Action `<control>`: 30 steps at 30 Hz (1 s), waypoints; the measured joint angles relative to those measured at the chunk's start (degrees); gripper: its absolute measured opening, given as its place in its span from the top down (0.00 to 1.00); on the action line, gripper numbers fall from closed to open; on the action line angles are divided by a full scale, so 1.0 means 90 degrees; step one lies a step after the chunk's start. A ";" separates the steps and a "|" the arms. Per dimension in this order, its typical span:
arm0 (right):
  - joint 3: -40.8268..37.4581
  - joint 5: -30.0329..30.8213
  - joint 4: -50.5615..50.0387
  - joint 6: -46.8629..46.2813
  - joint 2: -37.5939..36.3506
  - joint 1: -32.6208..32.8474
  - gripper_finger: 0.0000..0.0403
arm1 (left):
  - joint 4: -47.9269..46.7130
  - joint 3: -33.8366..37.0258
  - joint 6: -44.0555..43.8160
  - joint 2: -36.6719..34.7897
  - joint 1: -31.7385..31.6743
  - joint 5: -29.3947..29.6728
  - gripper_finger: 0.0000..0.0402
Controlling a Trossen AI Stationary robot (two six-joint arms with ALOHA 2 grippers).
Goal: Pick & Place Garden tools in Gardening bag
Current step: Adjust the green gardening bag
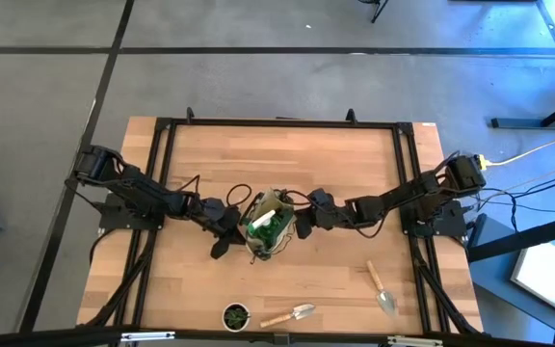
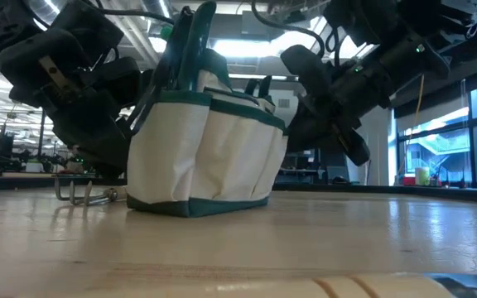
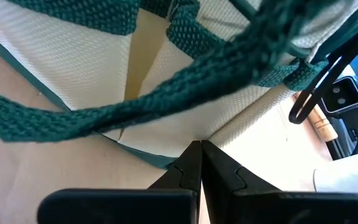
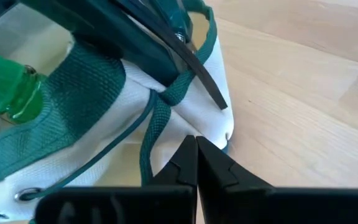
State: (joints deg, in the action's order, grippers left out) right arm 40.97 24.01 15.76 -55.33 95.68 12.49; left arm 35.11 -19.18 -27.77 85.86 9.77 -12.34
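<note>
Trowels with wooden handles and stiff metal blades [image 1: 384,290] lie on the worktop [image 1: 335,173] near the soft cream fabric bag [image 1: 270,224], best taken by the handle; both tools [image 3: 199,163] [image 4: 196,160] are closed, empty.

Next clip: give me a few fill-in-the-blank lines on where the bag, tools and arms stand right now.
1. The gardening bag stands between the two ____.
2. Both the left tool and the right tool are ____.
3. Two wooden-handled trowels lie on the ____, outside the bag.
4. The green spray bottle sits ____ the bag.

Missing: arms; shut; table; inside
</note>
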 joint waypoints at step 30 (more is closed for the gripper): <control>0.0000 -0.0102 0.0723 0.0490 0.0010 -0.0348 1.00 | 0.0174 -0.0963 0.0515 0.1286 -0.0089 -0.0813 1.00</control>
State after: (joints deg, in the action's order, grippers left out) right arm 40.97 23.09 22.26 -50.92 95.77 9.37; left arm 36.68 -27.85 -23.14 97.44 8.96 -19.66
